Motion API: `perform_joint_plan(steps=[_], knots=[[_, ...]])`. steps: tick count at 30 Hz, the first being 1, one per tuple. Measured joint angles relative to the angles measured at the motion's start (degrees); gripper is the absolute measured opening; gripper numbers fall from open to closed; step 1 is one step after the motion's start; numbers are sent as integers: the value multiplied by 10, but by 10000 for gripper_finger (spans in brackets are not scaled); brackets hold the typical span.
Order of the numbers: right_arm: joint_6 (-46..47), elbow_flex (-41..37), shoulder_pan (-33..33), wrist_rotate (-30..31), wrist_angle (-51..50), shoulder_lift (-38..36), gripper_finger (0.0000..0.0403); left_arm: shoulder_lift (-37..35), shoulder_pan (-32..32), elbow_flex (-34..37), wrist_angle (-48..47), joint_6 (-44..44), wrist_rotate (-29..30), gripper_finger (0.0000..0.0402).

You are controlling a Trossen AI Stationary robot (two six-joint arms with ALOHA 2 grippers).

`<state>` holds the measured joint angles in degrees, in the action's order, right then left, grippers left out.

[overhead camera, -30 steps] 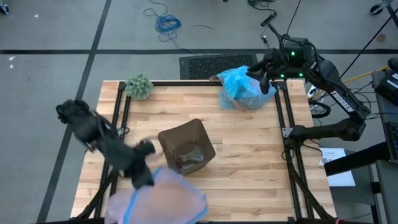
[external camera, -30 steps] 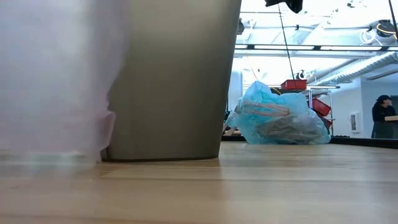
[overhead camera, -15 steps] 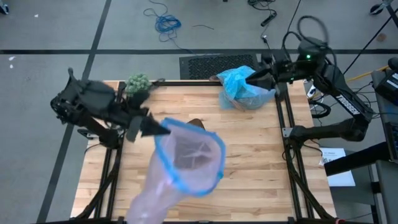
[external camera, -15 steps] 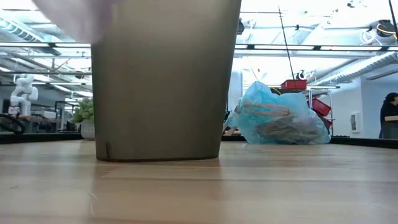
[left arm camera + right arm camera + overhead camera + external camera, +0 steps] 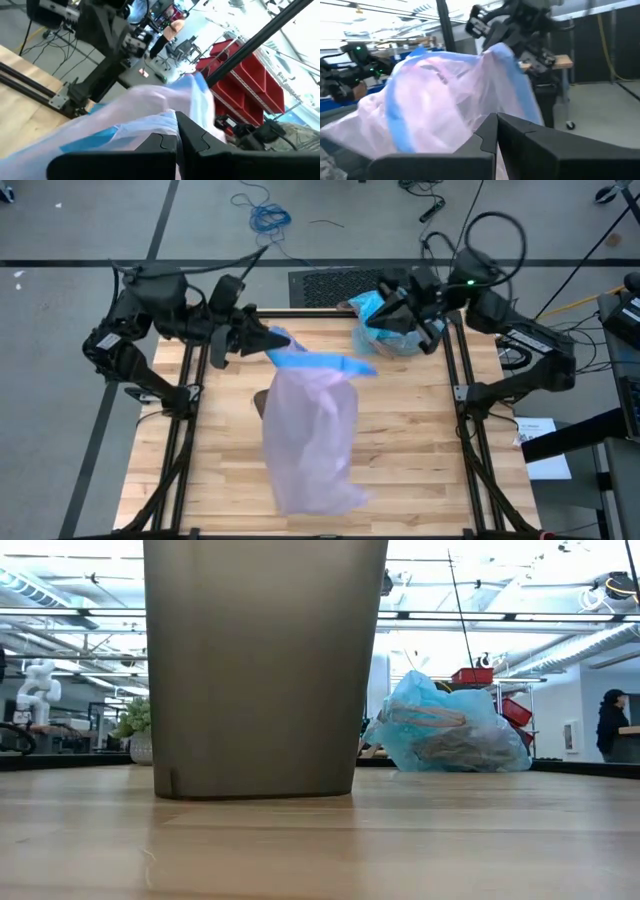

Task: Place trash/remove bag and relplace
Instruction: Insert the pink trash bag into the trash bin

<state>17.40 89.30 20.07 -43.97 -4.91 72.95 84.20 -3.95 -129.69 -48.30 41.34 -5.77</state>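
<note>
My left gripper (image 5: 262,338), shut, holds up a translucent pink bag (image 5: 310,430) with a blue rim. The bag hangs over the brown bin (image 5: 265,670), which it hides almost entirely in the high view. The light-blue bag (image 5: 392,330) lies on the table at the far right, with brown and white trash (image 5: 445,745) showing through it. My right gripper (image 5: 383,304) is shut and points level from above the blue bag toward the pink bag. In the high view it stands apart from the rim's free end (image 5: 368,367). My left gripper pinches the pink bag's blue rim (image 5: 162,120) between its two fingers, coming level from the table's left. From the fingers the rim runs out to the right. The bag hangs slack below it, over the bin and clear of the table.
A green potted plant sits at the far left, behind the bin in the low view. Black frame rails (image 5: 455,370) run along the table's left and right sides. Bare wood lies on the near right (image 5: 410,460). A person (image 5: 608,730) stands in the room beyond.
My left gripper has swung up from the near left toward the far edge and turned level, carrying the pink bag. The bag has gone from bunched at the near edge, to mouth open above the bin, to hanging over it. My right gripper has tipped up to level toward the pink bag.
</note>
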Motion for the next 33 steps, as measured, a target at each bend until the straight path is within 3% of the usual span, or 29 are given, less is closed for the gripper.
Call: perform_joint_plan(steps=[6,14,22,33], knots=[[2,52,-22,-58,17,75,0,3,35,0,4,-26,-48,0],[-1,186,-28,-132,11,163,0,3,91,0,51,-60,-118,0],[-39,300,-10,-134,-66,192,0,4,132,-9,89,-71,-189,0],[-47,315,-9,-132,-78,192,0,9,177,-54,88,-107,-227,0]])
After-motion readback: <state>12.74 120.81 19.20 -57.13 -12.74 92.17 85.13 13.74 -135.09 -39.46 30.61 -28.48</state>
